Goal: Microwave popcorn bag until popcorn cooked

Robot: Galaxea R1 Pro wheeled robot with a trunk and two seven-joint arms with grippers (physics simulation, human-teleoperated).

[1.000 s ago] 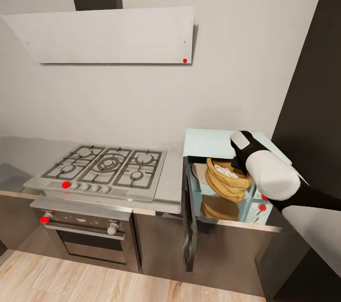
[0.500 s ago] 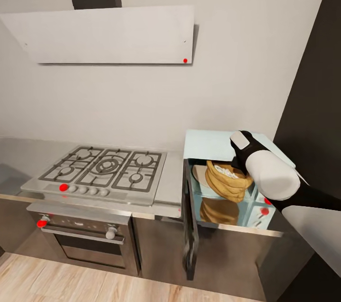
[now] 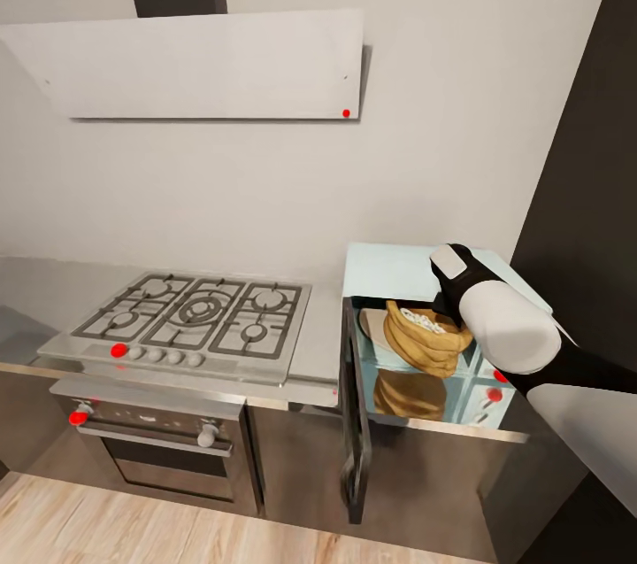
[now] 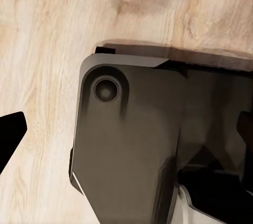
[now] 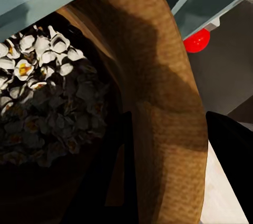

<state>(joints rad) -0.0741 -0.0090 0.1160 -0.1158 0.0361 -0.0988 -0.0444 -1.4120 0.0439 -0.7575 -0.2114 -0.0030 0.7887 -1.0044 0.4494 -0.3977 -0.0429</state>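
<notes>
Popcorn [image 5: 39, 66] fills the bag [image 3: 426, 337], which the right hand [image 3: 445, 302] pinches by its rim, one finger inside and one outside, in the mouth of the open microwave [image 3: 398, 267] at the counter's [image 3: 323, 343] right end. Judging by this, the bag is going in: it should stay upright, slide deep past the sill, and only then be let go. Room is tight between cavity walls; the door [image 3: 354, 422] hangs open leftward. Whether the left hand is spread cannot be told.

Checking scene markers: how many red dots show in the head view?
5: hood, hob front, oven knob, two on the microwave panel. The arm may hide more.
</notes>
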